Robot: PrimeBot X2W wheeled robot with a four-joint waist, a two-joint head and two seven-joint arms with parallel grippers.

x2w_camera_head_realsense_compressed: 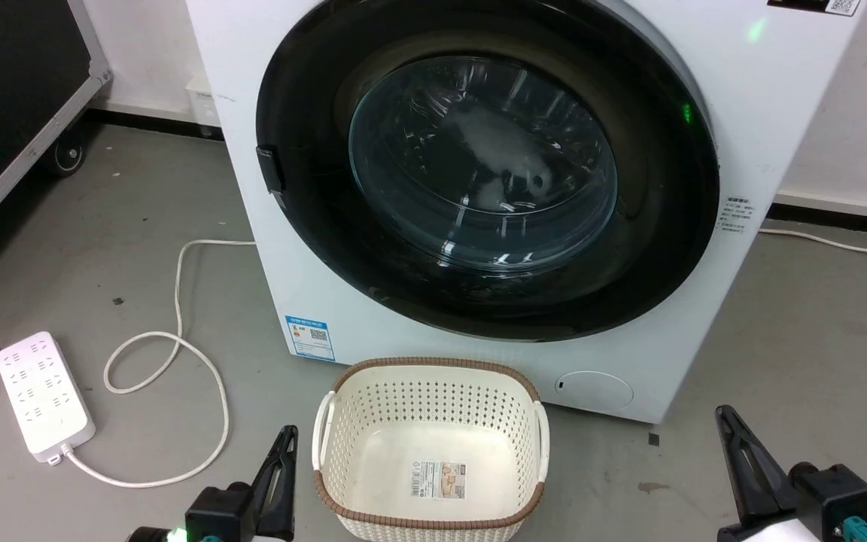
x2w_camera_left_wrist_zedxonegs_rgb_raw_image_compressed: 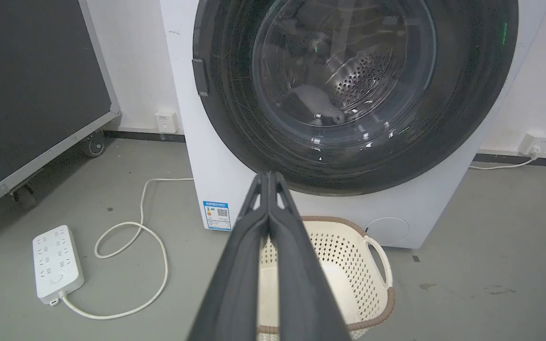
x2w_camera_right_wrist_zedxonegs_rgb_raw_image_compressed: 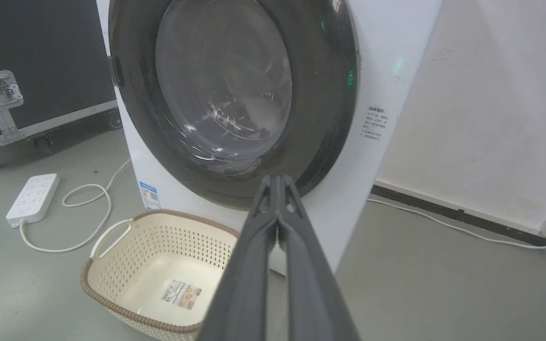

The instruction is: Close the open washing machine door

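The white washing machine [x2w_camera_head_realsense_compressed: 772, 113] stands in front of me on the grey floor. Its round black-framed washing machine door [x2w_camera_head_realsense_compressed: 667, 226] lies flat against the washer's front, with its handle at the left edge. Something pale shows behind the glass. My left gripper [x2w_camera_head_realsense_compressed: 285, 440] is low at the lower left, shut and empty, its fingers [x2w_camera_left_wrist_zedxonegs_rgb_raw_image_compressed: 277, 227] pressed together and pointing at the door's lower rim from a distance. My right gripper [x2w_camera_head_realsense_compressed: 727, 421] is at the lower right, also shut with nothing held, its fingers [x2w_camera_right_wrist_zedxonegs_rgb_raw_image_compressed: 296, 237] well short of the washer [x2w_camera_right_wrist_zedxonegs_rgb_raw_image_compressed: 382, 71].
An empty cream perforated basket [x2w_camera_head_realsense_compressed: 433, 366] sits on the floor against the washer's front, between my grippers. At the left lie a white power strip [x2w_camera_head_realsense_compressed: 42, 395] and its looped cable [x2w_camera_head_realsense_compressed: 177, 301]. A black wheeled case [x2w_camera_head_realsense_compressed: 4, 98] stands far left. Another cable [x2w_camera_head_realsense_compressed: 832, 242] runs along the right wall.
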